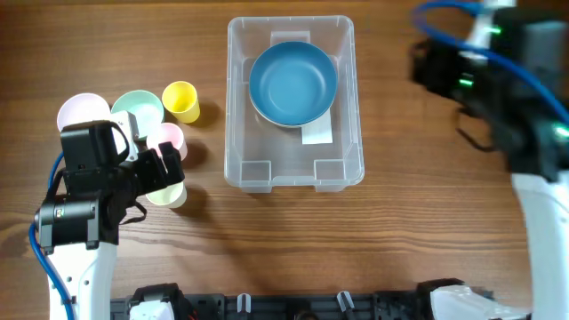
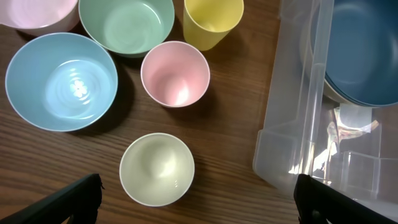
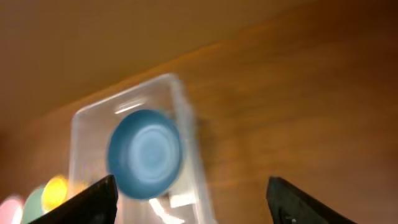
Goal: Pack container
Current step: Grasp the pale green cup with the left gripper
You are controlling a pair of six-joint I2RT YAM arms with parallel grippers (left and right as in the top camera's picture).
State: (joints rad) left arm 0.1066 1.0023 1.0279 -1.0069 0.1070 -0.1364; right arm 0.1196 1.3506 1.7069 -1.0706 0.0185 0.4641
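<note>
The container (image 1: 235, 98) sits centre in the overhead view, holding 1 dark blue bowl (image 1: 293, 84). Left of it stand 3 bowls and 3 cups: pink bowl (image 2: 37, 12), green bowl (image 2: 126, 23), light blue bowl (image 2: 62, 81), yellow cup (image 2: 212, 22), pink cup (image 2: 175, 73), cream cup (image 2: 157, 169). The left gripper (image 2: 202, 202) and right gripper (image 3: 193, 199) both have fingers apart and empty.

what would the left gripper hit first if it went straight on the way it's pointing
Most likely the pale yellow cup. It stands upright on the table, mouth up, in the gap ahead of the left gripper, a little left of centre. How far off it is cannot be told.
</note>
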